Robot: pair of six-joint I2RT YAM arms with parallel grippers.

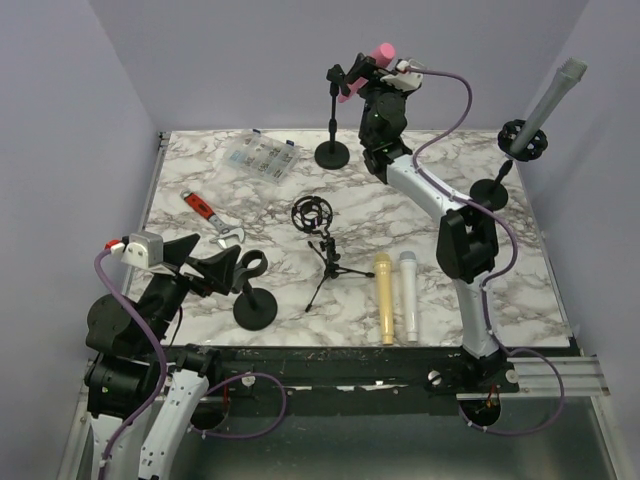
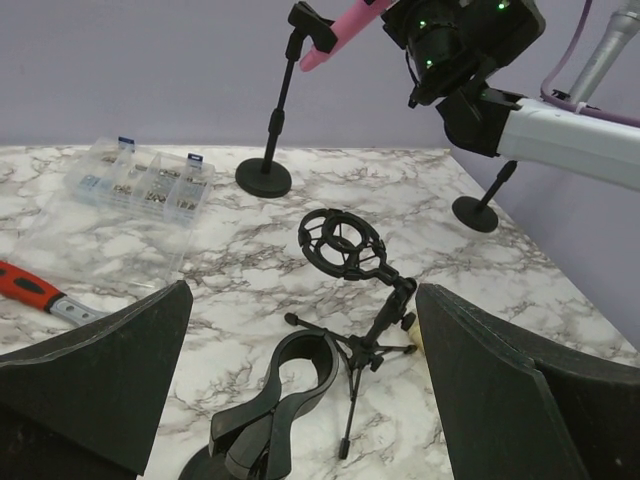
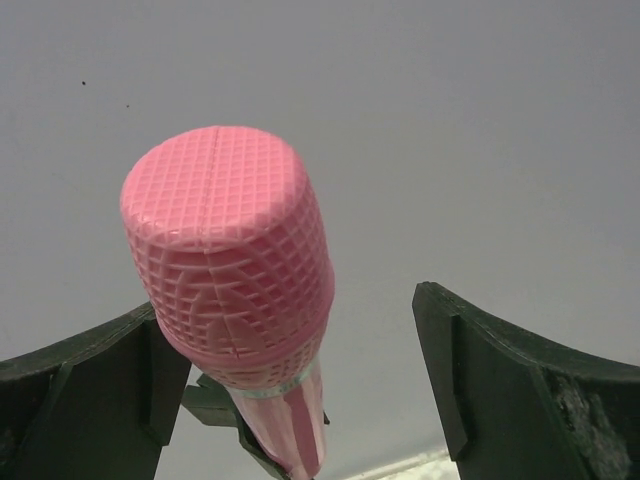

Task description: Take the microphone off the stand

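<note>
My right gripper (image 3: 290, 378) is up at the back stand (image 1: 333, 112), fingers apart w/ the pink mic (image 3: 228, 262) head between them, not clamped. Mic sits in the stand's clip. Left gripper (image 2: 305, 385) is spread wide too, high over the table's (image 1: 420, 205) front-left.

Bright even light, soft shadows, sharp focus, slight wide-angle edge distortion

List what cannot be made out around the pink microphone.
Right wrist: the handle of the pink microphone runs off the bottom edge; its head hides most of the stand clip.
Top external: the right gripper covers the microphone's middle, so finger contact cannot be told.
Left wrist: the top edge cuts off the microphone's head.
Contents of the organizer box: too small.
</note>
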